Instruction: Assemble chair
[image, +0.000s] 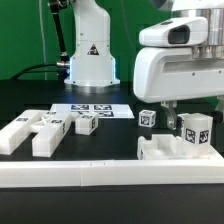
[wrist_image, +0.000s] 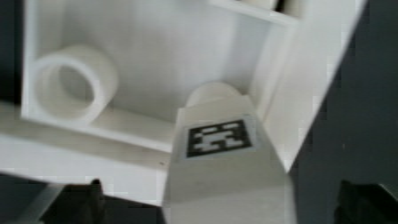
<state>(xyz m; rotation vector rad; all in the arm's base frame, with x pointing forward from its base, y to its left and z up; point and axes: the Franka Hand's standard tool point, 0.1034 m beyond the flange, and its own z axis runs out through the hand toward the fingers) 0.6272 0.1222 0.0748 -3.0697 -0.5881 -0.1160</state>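
The chair is in pieces around the marker board (image: 92, 109) on the black counter (image: 120, 140). At least 3 loose blocks (image: 42, 133) lie toward the exterior view's left of the board. 1 small cube (image: 148, 118) stands just off its right-hand end, and further to the exterior view's right of the board sits a walled slab (image: 160, 152) with a tagged block (image: 196, 133) standing on it. The claw (image: 180, 116) hangs over that pair, fingers spread most of the way and gripping nothing. In the wrist view the tagged block (wrist_image: 224, 150) lies between the 2 dark fingertips (wrist_image: 80, 203) with a gap on either side. The step in hand looks like joining this block to the slab. The next move probably calls for a square closing on the block so it does not twist in its seat. No true container is present. The slab's raised walls form a shallow recess, which shows a round socket (wrist_image: 64, 86) that looks empty.
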